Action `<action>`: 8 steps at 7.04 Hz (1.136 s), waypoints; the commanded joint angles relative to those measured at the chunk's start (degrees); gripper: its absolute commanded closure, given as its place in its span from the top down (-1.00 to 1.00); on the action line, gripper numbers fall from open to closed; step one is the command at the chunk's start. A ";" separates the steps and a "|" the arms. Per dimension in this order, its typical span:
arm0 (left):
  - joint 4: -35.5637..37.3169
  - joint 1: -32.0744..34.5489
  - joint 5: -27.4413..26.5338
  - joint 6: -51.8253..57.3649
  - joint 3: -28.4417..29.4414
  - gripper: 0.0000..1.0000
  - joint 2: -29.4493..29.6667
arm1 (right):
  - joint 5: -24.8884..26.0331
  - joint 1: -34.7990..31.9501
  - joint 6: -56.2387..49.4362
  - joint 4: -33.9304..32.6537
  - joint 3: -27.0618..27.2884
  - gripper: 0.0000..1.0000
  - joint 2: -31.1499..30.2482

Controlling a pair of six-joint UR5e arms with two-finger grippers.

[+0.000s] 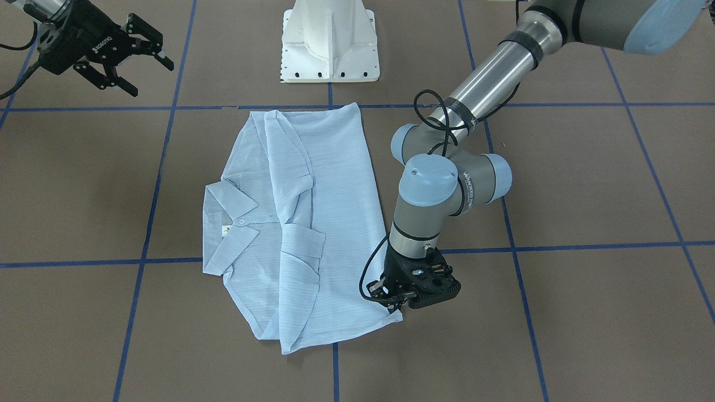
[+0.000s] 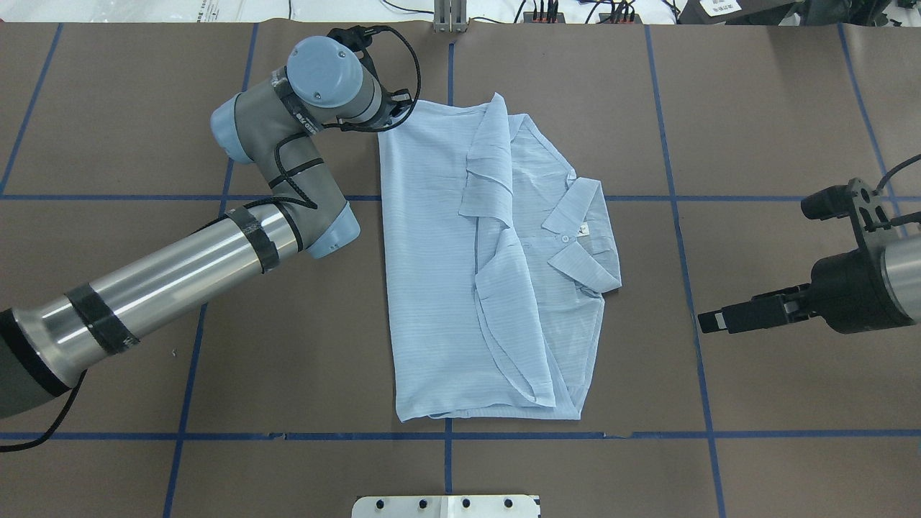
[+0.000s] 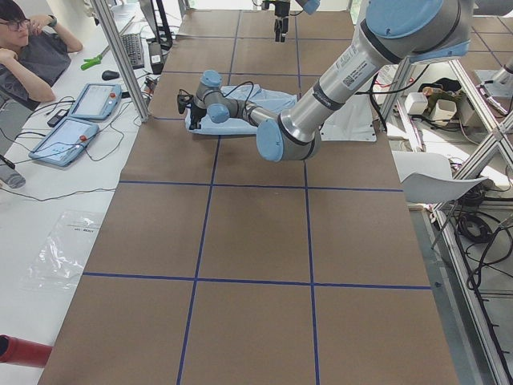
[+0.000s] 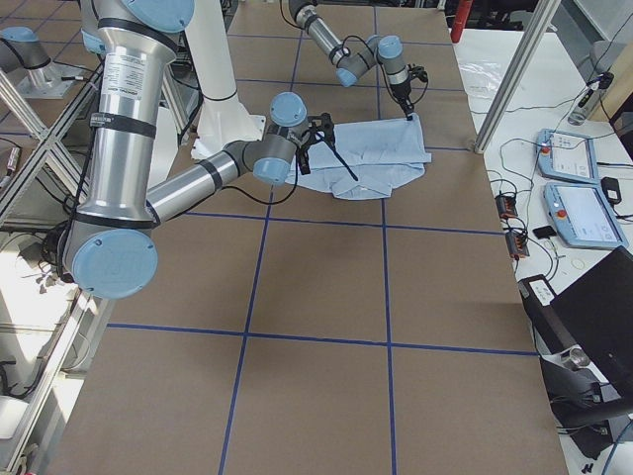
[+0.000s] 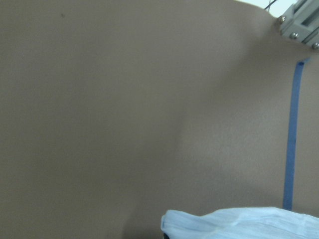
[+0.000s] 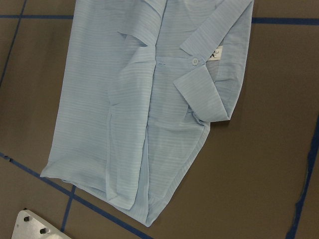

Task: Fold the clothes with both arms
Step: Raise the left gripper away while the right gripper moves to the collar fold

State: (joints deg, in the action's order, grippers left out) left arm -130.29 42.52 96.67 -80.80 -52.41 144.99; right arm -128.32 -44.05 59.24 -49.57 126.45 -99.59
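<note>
I see the shirt (image 1: 329,223), thin, pale blue, finely striped and crinkled, folded into a rough rectangle. It lies flat mid-table on the matte brown table (image 1: 586,184), its pointed collar (image 1: 229,204) toward the right arm's side. The left gripper (image 1: 395,301) slants down at the shirt's far left corner; its fingers are hidden, so I cannot tell their grip. The right gripper (image 1: 148,75) hovers well apart from the cloth, fingers spread.
</note>
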 commanded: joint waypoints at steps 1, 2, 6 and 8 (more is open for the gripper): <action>-3.12 0.28 -1.49 3.60 1.35 0.93 0.29 | 0.18 0.02 -0.01 0.00 -2.33 1.00 2.63; -3.04 1.41 -1.49 5.29 1.26 1.00 0.29 | 0.35 0.02 -0.01 -0.09 -3.74 1.00 3.86; 7.10 8.45 11.50 11.33 -16.33 1.00 -10.83 | 5.16 2.03 -0.09 -4.63 -10.24 1.00 14.47; 12.94 8.55 11.78 13.39 -30.32 1.00 -19.18 | 14.70 9.03 -0.18 -14.10 -10.87 1.00 21.33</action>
State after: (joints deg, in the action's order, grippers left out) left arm -120.86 50.85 107.86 -68.51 -74.46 130.80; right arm -119.66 -39.35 59.14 -58.23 116.14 -82.45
